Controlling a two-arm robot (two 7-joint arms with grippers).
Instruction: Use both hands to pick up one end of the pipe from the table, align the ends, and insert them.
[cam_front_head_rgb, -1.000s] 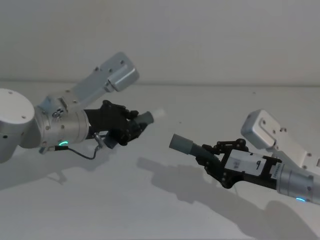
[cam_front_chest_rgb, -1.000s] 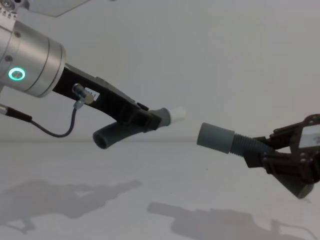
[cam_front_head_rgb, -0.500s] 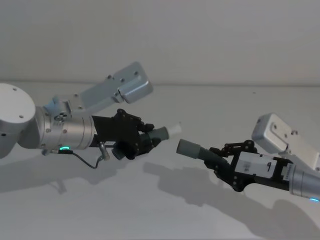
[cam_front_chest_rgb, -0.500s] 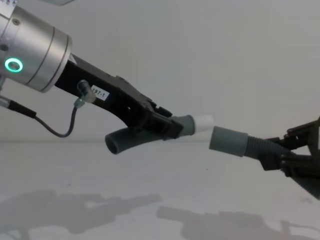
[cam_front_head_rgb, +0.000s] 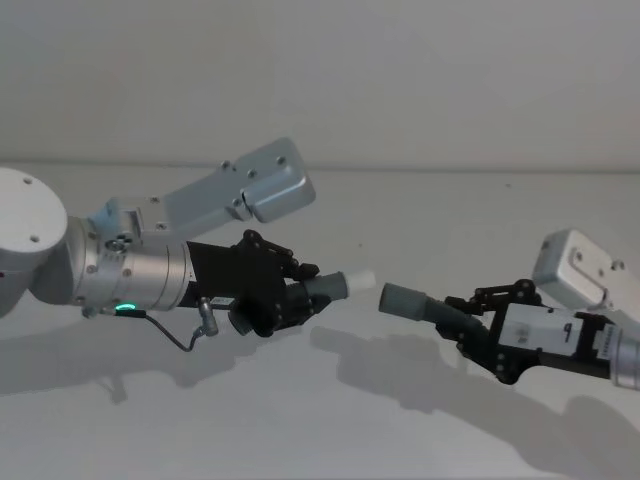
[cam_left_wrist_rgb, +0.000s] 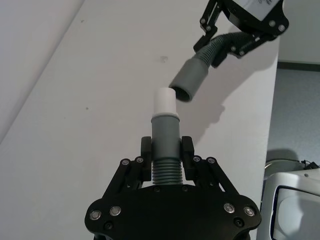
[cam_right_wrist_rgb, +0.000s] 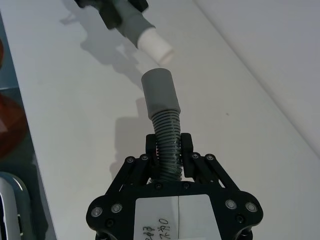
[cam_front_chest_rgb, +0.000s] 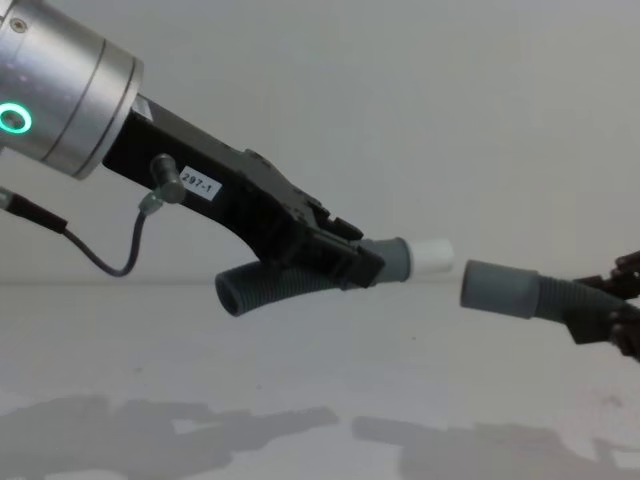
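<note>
short dark grey ribbed plastic tube (cam_front_head_rgb: 322, 288), white tip (cam_front_head_rgb: 358, 279) pointing to 3 o'clock, just shy of the wide open collar (cam_front_head_rgb: 402, 298) of the longer grey ribbed tube (cam_front_head_rgb: 440, 312), not touching, both midair

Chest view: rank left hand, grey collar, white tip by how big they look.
1. Left hand, largest by far, though nearness to the camera may inflate it.
2. Grey collar.
3. White tip, clearly smaller; it sits just short of the collar, so that comparison holds.
</note>
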